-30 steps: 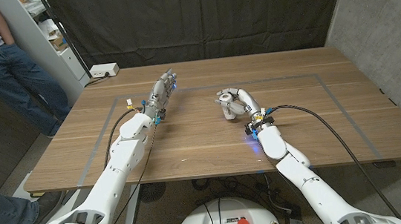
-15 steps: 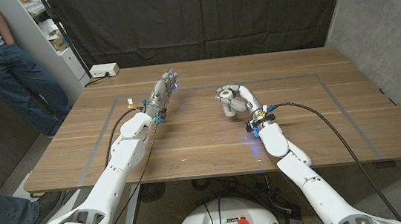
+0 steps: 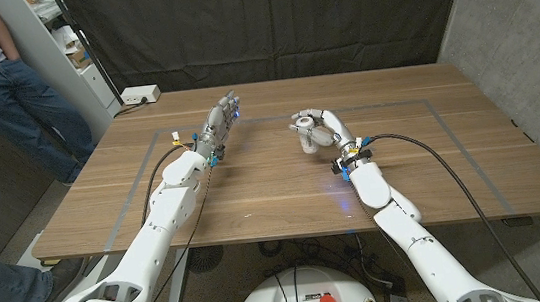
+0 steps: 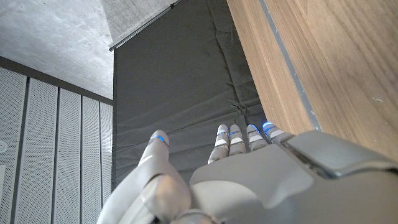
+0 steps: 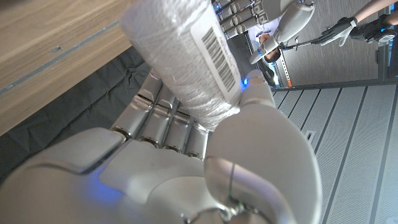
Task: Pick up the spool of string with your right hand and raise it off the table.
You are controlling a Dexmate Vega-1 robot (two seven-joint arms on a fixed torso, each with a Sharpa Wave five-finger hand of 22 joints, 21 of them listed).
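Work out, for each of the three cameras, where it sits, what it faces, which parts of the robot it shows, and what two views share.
Head view: on the robot's head, looking down at the table; both arms, left hand, right hand.
Left wrist view: behind the left hand, facing the dark curtain.
Right wrist view: behind the right hand, which grips the spool.
Shared: the spool shows in head and right wrist views.

right hand (image 3: 320,129) gripping spool of string (image 3: 307,138), now lifted higher
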